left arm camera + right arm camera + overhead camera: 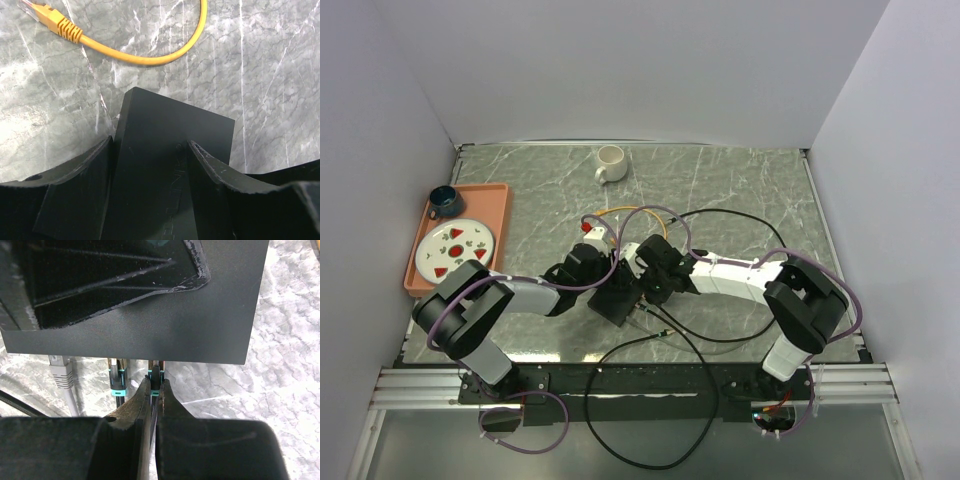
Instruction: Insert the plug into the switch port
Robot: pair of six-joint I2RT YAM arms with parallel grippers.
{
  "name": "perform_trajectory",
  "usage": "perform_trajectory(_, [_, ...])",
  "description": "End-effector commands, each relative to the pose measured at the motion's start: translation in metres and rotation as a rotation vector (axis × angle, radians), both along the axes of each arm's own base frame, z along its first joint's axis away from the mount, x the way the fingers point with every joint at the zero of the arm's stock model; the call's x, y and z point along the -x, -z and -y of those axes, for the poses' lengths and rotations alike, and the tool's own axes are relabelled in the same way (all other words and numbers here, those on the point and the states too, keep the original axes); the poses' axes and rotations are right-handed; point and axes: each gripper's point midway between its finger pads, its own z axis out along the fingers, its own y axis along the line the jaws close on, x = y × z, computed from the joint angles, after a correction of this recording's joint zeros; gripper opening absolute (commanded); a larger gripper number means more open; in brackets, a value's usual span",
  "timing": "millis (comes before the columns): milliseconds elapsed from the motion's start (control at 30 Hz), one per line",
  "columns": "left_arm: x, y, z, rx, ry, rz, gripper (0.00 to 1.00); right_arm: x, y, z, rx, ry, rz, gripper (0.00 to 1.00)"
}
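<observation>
The flat black switch box (pixel 617 303) sits at the table's middle between both arms. My left gripper (pixel 150 142) is shut on it, and the box (pixel 170 130) fills the gap between the fingers. Its narrow port edge (pixel 200 360) faces the right wrist camera; the port openings themselves are hidden. My right gripper (pixel 155 382) is shut on a black plug with teal bands (pixel 156 371), whose front end meets that edge. A second teal-banded plug (pixel 116 377) and a grey plug (pixel 61 371) stand at the same edge to its left.
A loose yellow cable (pixel 150 59) with its plug (pixel 50 17) lies beyond the box. Black cables (pixel 720 335) loop across the near table. An orange tray (pixel 498 200) at the left holds a plate (pixel 455 248) and a dark cup (pixel 444 200). A white mug (pixel 610 163) stands at the back.
</observation>
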Motion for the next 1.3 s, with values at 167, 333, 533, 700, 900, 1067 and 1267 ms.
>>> perform_trajectory(167, [0.116, -0.022, 0.078, 0.208, 0.503, -0.180, 0.62, -0.084, -0.128, -0.102, -0.507, 0.007, 0.424, 0.00])
perform_trajectory(333, [0.119, -0.025, 0.079, 0.224, 0.509, -0.177, 0.62, -0.087, -0.132, -0.105, -0.532, 0.039, 0.417, 0.00])
perform_trajectory(533, [0.116, -0.026, 0.075, 0.234, 0.468, -0.172, 0.65, -0.085, -0.130, -0.101, -0.534, 0.054, 0.415, 0.00])
perform_trajectory(700, [0.119, -0.035, 0.077, 0.292, 0.476, -0.159, 0.66, -0.084, -0.137, -0.094, -0.565, 0.088, 0.438, 0.00])
perform_trajectory(900, [0.117, -0.027, 0.073, 0.297, 0.417, -0.194, 0.68, -0.083, -0.131, -0.092, -0.540, 0.098, 0.417, 0.00])
perform_trajectory(1067, [0.094, -0.013, 0.057, 0.179, 0.266, -0.189, 0.74, -0.078, -0.124, -0.083, -0.525, 0.106, 0.408, 0.02])
perform_trajectory(1267, [0.063, -0.012, 0.031, 0.103, 0.103, -0.173, 0.81, -0.073, -0.119, -0.073, -0.495, 0.120, 0.402, 0.13])
